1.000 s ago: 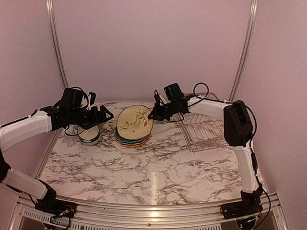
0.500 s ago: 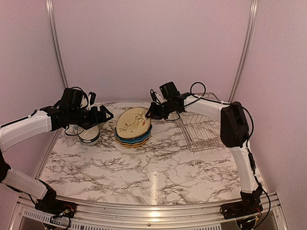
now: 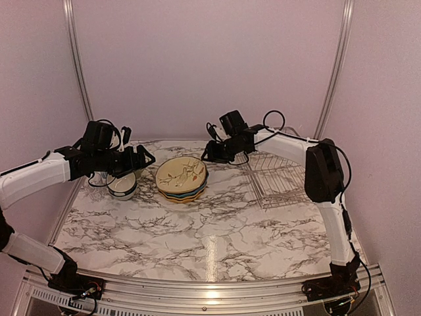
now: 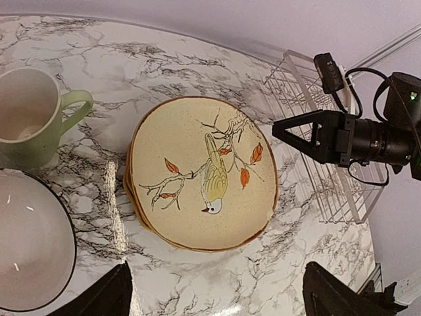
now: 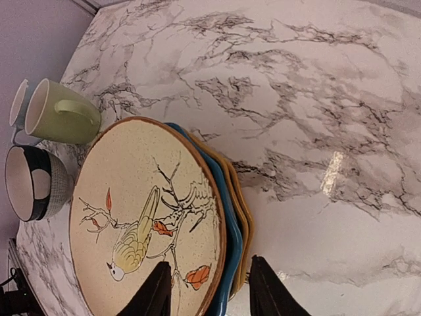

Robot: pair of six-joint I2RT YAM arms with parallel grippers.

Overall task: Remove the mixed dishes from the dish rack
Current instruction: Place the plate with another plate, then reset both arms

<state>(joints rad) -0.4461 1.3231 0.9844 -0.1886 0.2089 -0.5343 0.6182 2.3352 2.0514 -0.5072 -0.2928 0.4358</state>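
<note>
The cream branch-patterned plate point(image 3: 181, 174) lies flat on top of the stack of blue and mustard-yellow plates point(image 5: 237, 240), left of the wire dish rack point(image 3: 279, 178). My right gripper point(image 3: 209, 155) is open at the stack's far right rim, and its fingers point(image 5: 160, 289) straddle the plate edges without gripping. My left gripper point(image 3: 142, 158) is open and empty, above the table between the white bowl point(image 3: 122, 185) and the plates. The pale-green mug point(image 4: 29, 118) stands beside the bowl point(image 4: 29, 243). The plate point(image 4: 204, 174) and the right gripper point(image 4: 284, 130) also show in the left wrist view.
No dishes show in the rack point(image 4: 329, 178), which stands at the table's back right. A pale mug rim point(image 5: 18, 102) shows behind the green mug point(image 5: 62, 112). Walls and metal posts close the back and sides. Marble tabletop point(image 3: 217, 230) spreads in front.
The cream plate was tilted up in my right gripper. It has come down flat onto the stack, and the right gripper has let go. The left arm has not moved.
</note>
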